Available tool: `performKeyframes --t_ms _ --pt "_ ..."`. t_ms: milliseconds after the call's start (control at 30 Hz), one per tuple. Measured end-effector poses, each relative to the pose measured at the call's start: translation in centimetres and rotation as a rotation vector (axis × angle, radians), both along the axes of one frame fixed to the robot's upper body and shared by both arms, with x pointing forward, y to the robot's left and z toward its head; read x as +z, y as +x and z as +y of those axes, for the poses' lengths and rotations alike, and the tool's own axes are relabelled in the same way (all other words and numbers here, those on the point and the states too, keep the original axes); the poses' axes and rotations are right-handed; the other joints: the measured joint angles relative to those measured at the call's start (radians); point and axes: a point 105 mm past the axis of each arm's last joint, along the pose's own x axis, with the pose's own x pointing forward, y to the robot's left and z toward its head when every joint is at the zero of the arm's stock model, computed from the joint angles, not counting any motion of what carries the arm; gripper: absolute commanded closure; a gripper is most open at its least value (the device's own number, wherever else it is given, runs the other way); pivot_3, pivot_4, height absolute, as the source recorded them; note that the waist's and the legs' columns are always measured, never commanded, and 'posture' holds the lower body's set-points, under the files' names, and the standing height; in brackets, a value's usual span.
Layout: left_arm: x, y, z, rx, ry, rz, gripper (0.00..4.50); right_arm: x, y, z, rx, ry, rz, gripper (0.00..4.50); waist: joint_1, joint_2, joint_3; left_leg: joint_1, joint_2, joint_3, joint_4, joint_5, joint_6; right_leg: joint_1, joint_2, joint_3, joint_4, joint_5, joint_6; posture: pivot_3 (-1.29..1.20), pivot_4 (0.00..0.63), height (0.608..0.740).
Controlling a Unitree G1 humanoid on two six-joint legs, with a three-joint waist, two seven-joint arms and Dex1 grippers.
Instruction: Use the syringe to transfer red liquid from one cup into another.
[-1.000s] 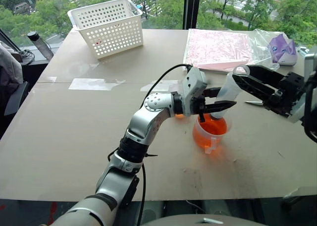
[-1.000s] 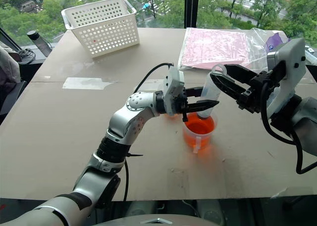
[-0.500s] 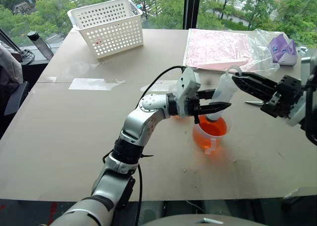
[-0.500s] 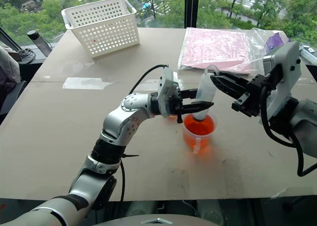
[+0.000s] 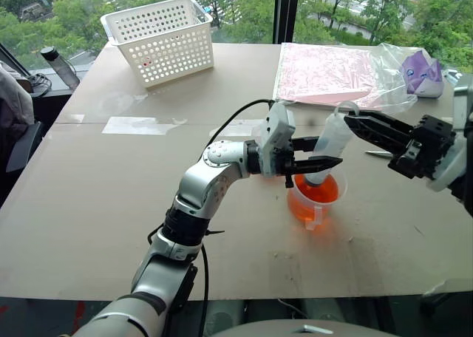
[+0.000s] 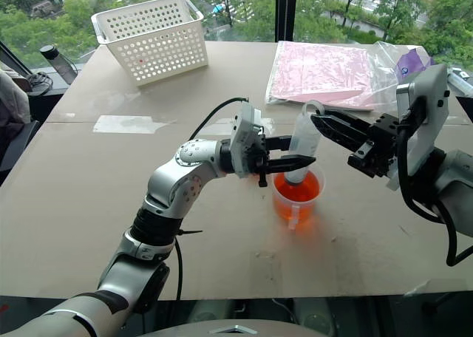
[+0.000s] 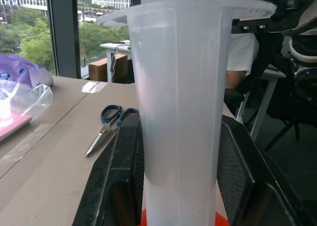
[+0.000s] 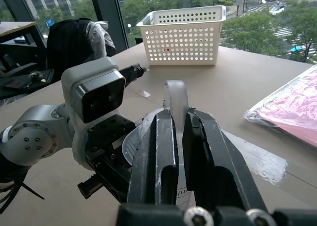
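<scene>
The syringe [image 5: 331, 139] leans with its tip down inside the clear beaker [image 5: 314, 198], which holds red liquid [image 6: 297, 189]. My left gripper [image 5: 329, 151] is shut on the syringe barrel [image 7: 178, 112], just above the beaker's rim, one black finger [image 7: 124, 176] on each side. From the right, my right gripper [image 5: 347, 120] is shut on the translucent plunger ring [image 8: 176, 94] at the syringe's top. The smaller cup is hidden, possibly behind my left hand.
A white basket [image 5: 159, 38] stands at the back left, with a bottle [image 5: 59, 67] beyond the table's left edge. A pink sheet in a plastic bag [image 5: 325, 71] and a purple object [image 5: 421, 71] lie at the back right. Scissors [image 7: 106, 127] lie right of the beaker.
My right gripper has closed its fingers on the plunger ring, which it stood open around a second ago. The left gripper keeps its hold on the barrel.
</scene>
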Motion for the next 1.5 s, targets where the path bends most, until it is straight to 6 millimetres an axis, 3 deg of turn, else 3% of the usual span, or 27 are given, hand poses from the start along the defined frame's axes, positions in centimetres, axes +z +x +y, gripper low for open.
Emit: performKeyframes --t_ms 300,1500 --pt "-0.3 -0.4 -0.2 -0.023 0.012 0.005 3.14 -0.7 -0.3 -0.6 0.028 0.018 -0.012 4.43 -0.001 0.0 0.0 0.0 0.0 0.0 0.0 0.0 0.0 0.0 0.0 0.0 0.0 0.0 0.0 0.0 0.15 0.74" --pt "0.3 -0.3 0.1 -0.019 -0.015 -0.005 3.14 0.9 -0.1 -0.4 0.046 0.083 -0.053 4.43 0.0 0.0 0.0 0.0 0.0 0.0 0.0 0.0 0.0 0.0 0.0 0.0 0.0 0.0 0.0 0.0 0.15 0.74"
